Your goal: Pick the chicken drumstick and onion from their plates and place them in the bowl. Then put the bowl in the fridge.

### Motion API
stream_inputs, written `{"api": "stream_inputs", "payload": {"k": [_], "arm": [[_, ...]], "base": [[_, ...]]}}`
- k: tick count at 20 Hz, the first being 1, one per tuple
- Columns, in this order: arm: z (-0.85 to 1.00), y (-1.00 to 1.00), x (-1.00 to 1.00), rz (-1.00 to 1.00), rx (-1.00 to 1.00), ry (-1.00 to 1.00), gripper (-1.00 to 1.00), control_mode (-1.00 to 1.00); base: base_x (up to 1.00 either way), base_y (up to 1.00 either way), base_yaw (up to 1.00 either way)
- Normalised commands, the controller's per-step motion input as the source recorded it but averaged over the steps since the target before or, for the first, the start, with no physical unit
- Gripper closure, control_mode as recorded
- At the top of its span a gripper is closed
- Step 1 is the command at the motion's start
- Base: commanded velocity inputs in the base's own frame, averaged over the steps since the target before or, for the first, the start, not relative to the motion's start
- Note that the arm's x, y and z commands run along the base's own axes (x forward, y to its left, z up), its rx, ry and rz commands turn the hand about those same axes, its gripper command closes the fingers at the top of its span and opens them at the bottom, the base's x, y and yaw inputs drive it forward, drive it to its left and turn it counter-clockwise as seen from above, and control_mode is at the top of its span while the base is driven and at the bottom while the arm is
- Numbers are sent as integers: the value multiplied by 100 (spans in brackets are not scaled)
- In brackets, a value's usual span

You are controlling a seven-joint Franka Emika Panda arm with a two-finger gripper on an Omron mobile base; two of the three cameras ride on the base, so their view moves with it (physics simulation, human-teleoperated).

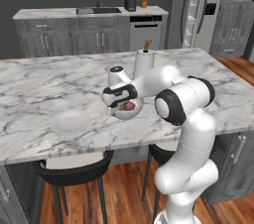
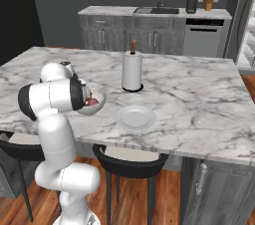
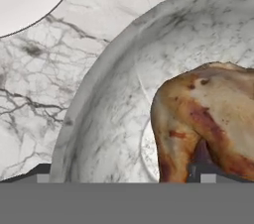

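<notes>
Arm is folded low over the marble tabletop (image 1: pixel 39 89), hand right above the bowl (image 1: pixel 130 110). Fingers (image 1: pixel 115 110) are spread wide, gripping nothing, and sit just over the near rim of the bowl.

Bowl stands upright on the tabletop near the front edge. Chicken drumstick (image 3: pixel 208 119) lies inside it, golden-brown and lumpy, taking up the right side of the bowl in the hand view. Onion (image 1: pixel 129 105) is in the bowl too, a reddish-purple lump visible from the left base view and as a pinkish patch (image 2: pixel 92 102) from the right one.

One white plate (image 1: pixel 70 122) sits on the tabletop near the front edge, apart from the bowl on its left. From the right base view a plate (image 2: pixel 135 117) lies just right of the bowl (image 2: pixel 97 100), apart from it. The hand view catches a plate's edge (image 3: pixel 30 0) in the upper left corner.

Paper towel roll (image 2: pixel 132 71) stands upright behind the bowl and plate.

Fridge (image 1: pixel 201 10) stands at the back right, well apart from the tabletop.
</notes>
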Motion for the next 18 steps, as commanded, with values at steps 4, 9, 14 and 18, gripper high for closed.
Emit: {"api": "stream_inputs", "payload": {"k": [4,9,14,18], "arm": [[-17,0,-20,-1,0,0,100,-100],[-20,0,-32,-5,0,0,100,-100],[-3,-4,-36,-2,0,-9,100,-100],[45,-9,-28,0,2,-7,100,-100]], "base": [[0,0,0],[0,0,0],[0,0,0],[0,0,0]]}}
